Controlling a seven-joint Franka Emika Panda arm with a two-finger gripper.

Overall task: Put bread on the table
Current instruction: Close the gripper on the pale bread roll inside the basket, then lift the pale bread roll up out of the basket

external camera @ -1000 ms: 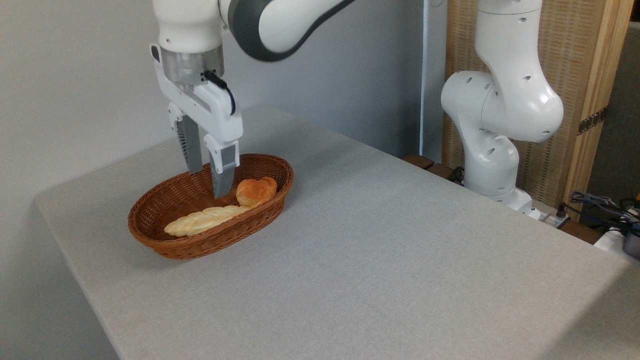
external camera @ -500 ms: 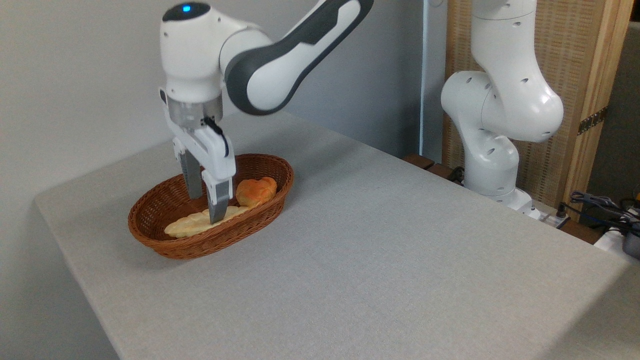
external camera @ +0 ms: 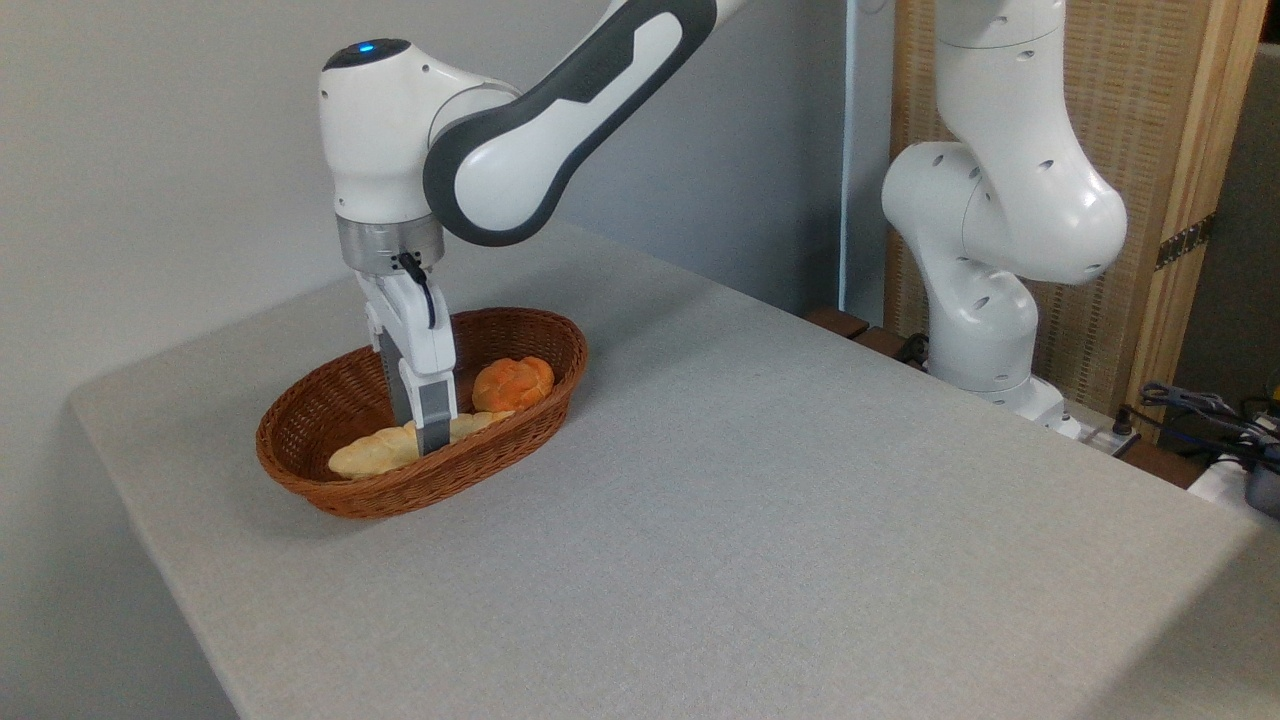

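The bread (external camera: pixel 368 454), a long pale-yellow braided loaf, lies along the front side of the brown wicker basket (external camera: pixel 400 495) on the grey table (external camera: pixel 760 520). My gripper (external camera: pixel 419 428) has come down into the basket and stands open. One finger is in front of the loaf's middle and the other behind it, so the loaf runs between them. The near finger hides the middle of the loaf. I cannot tell whether the fingers touch it.
A small round orange-brown bun (external camera: pixel 513 383) sits in the basket's right end, just right of my fingers. The arm's white base (external camera: pixel 985 330) stands at the table's far right edge. Cables (external camera: pixel 1200 410) lie beyond it. The table's left edge is close to the basket.
The gripper has dropped from above the basket down onto the loaf and turned slightly about its axis. The loaf and bun have not moved.
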